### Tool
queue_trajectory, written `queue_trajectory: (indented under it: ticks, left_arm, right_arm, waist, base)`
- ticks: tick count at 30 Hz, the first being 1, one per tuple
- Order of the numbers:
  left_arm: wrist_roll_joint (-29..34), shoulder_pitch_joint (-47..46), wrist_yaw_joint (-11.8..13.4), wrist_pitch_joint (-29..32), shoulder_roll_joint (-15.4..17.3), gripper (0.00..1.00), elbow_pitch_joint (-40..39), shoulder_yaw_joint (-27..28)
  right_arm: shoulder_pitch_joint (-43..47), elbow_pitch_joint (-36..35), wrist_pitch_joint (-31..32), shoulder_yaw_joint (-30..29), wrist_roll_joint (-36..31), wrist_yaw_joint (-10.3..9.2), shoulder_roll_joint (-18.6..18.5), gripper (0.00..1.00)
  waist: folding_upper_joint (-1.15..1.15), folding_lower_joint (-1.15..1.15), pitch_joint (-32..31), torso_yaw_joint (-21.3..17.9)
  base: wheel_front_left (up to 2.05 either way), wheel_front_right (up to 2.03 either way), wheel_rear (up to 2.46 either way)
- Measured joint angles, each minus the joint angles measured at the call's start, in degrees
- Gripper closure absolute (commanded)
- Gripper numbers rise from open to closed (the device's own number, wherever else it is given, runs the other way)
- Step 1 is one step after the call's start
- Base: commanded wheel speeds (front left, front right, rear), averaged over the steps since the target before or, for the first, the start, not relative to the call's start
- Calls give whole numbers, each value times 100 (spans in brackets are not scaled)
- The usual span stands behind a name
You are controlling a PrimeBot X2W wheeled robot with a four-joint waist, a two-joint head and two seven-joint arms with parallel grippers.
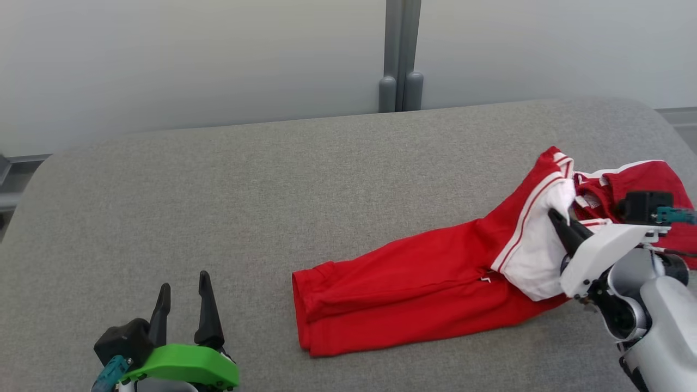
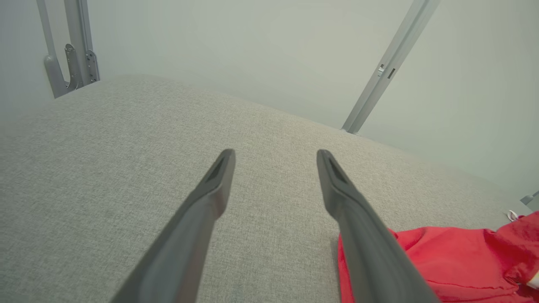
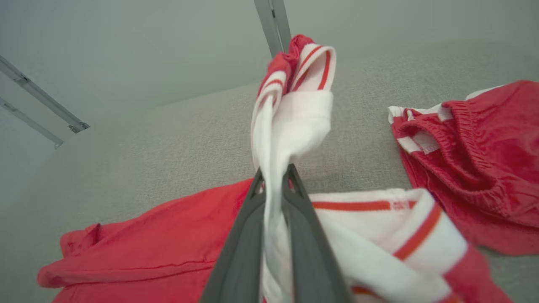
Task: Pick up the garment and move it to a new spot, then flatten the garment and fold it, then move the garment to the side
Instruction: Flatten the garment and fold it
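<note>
Item by item, as seen. Table [image 1: 218,190]: one, covered in grey woven cloth, with rounded far corners. Wall post [image 1: 401,54]: one grey upright, standing behind the table's far edge.

Garments [image 1: 414,288]: two, both red and white. The one being handled was red with white side panels and thin red stripes. It lay toward the table's right edge. The other, with a gathered waistband, was bunched separately at that edge, and the flat red part of the first ran from the held white fold toward the middle of the front edge, with the hems ending about midway along. A fold of the white panel was raised off the table.

Hands: two, each with two long dark fingers.

Left hand [image 1: 184,280]: it was held low over the table near the front-left corner, fingers pointing toward the far edge. The fingers were spread wide with nothing between them, and the hand was clear of both garments.

Right hand [image 1: 554,213]: it was near the right edge, reaching in from the front-right with its white forearm angled toward the far-left. The fingers were nearly together and pinched the raised white fold of the garment, which in the right wrist view [image 3: 274,170] rose above the fingertips.
</note>
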Motion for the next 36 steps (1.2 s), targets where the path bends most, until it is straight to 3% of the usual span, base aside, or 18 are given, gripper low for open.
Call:
queue_trajectory:
  ticks: [8,13,17,22,36]
  left_arm:
    - [1,-20,-20,2,8,0,5,-22]
    - [1,-38,-41,10,1,0,18,-73]
    - [1,-118,-62,33,-10,0,33,-135]
    - [16,-179,-118,55,-33,0,71,-220]
    - [57,-370,-194,92,-96,0,204,-427]
  right_arm:
    - [478,-1198,361,255,-161,-1,608,100]
    - [613,-1325,400,408,-312,-1,1212,100]
    - [617,-1053,267,556,-363,-1,1557,100]
    - [526,-409,-89,762,-337,-1,1674,100]
    - [-337,1067,-1031,2420,1127,-1,1686,100]
  waist:
    - [0,0,-20,170]
    - [0,0,-21,275]
    - [0,0,-17,389]
    - [0,0,2,575]
    - [0,0,74,1118]
  base:
    - [0,0,0]
    - [0,0,0]
    - [0,0,0]
    - [0,0,0]
    - [0,0,0]
